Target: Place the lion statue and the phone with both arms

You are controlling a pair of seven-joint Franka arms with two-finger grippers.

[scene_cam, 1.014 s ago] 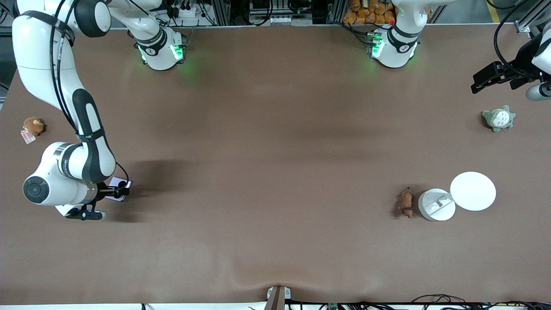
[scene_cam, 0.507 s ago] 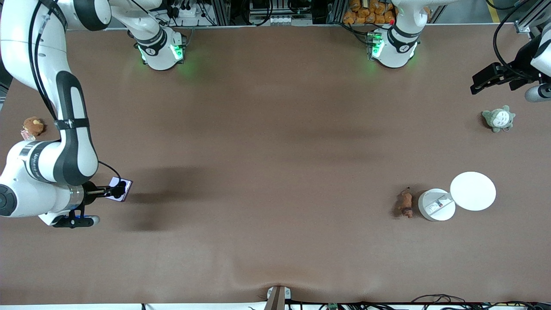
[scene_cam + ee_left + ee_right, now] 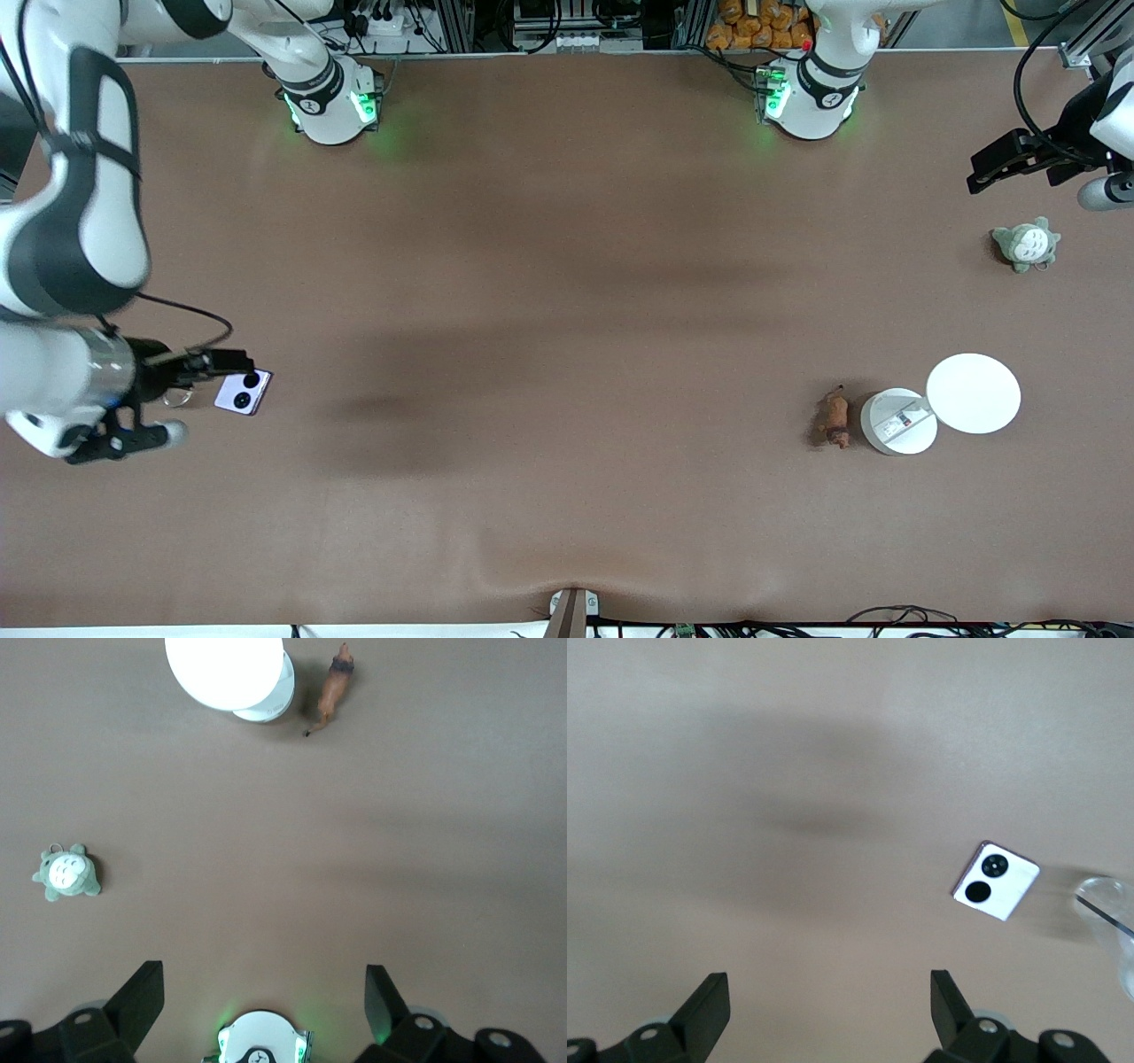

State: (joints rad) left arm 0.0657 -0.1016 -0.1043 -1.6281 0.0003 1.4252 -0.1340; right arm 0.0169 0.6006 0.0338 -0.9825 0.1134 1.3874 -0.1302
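Note:
The phone (image 3: pixel 241 392), pale lavender-white with two black camera circles, lies flat on the table at the right arm's end; it also shows in the right wrist view (image 3: pixel 996 880). My right gripper (image 3: pixel 232 363) (image 3: pixel 828 992) is open and empty, up in the air just beside the phone. The lion statue (image 3: pixel 834 419), small and brown, lies on the table beside a round white container (image 3: pixel 899 422); it shows in the left wrist view (image 3: pixel 335 688). My left gripper (image 3: pixel 1010 159) is open and empty (image 3: pixel 264 988), waiting high at the left arm's end.
A white round disc (image 3: pixel 973 393) touches the container. A grey-green and white plush toy (image 3: pixel 1026 244) sits under the left gripper's area (image 3: pixel 68 875). A clear glass object (image 3: pixel 1107 904) lies beside the phone. The brown plush is hidden by the right arm.
My right gripper has let go of the phone, risen and drawn back toward the right arm's end. The phone now lies free on the table. The left arm has barely moved.

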